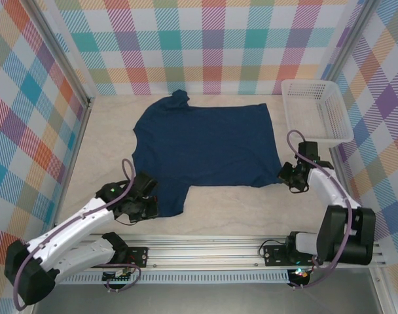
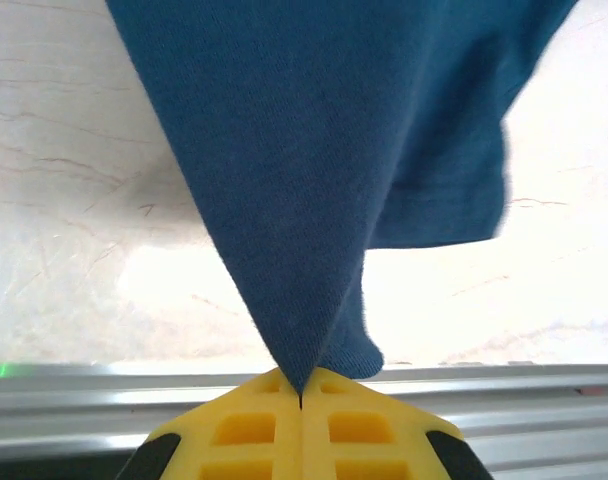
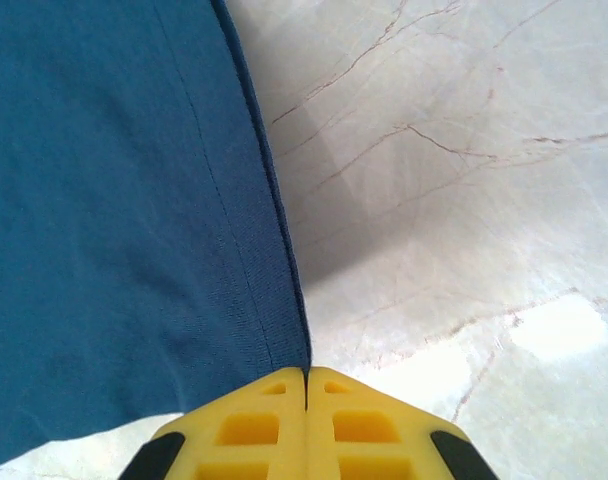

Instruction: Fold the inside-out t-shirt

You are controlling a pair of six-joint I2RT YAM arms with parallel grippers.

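Left hand (image 2: 301,400) at bottom centre, yellow fingers (image 2: 244,430) pressed together on a pinch of navy shirt (image 2: 324,150). Cloth fans up from the pinch to fill the top of the frame, with a fold hanging lower right. Pale marbled desk (image 2: 74,230) on both sides. Metal rail (image 2: 74,400) runs across the bottom.

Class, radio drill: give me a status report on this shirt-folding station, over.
Status: left hand shut on t-shirt near-left corner; right hand shut on near-right corner. Rest lies spread flat. White basket far right, apart.
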